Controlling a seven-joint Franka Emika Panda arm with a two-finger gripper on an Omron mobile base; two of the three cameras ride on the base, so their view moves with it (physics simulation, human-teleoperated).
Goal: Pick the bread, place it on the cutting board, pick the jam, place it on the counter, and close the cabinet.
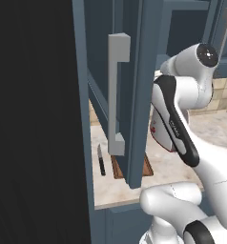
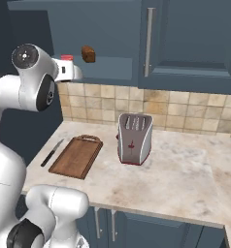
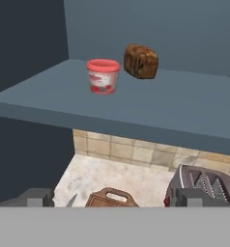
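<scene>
The bread [image 3: 141, 61], a small brown chunk, sits on the open cabinet's shelf [image 3: 150, 108], with the red jam [image 3: 103, 75] jar just to its left. Both lie ahead of my gripper [image 3: 113, 198] and a little above it; the gripper is open, its tips wide apart and holding nothing. From the right base view the bread [image 2: 88, 54] shows on the shelf and the jam [image 2: 66, 58] peeks out behind my hand. The cutting board [image 2: 77, 156] lies on the counter [image 2: 185, 169] below. The cabinet door [image 1: 134, 95] stands swung open, its bar handle [image 1: 116, 95] facing the left base camera.
A silver toaster [image 2: 134, 139] stands on the counter right of the board. A black-handled knife [image 2: 52, 152] lies left of the board. A closed upper cabinet [image 2: 190, 38] adjoins the open one on the right. The open door blocks much of the left base view.
</scene>
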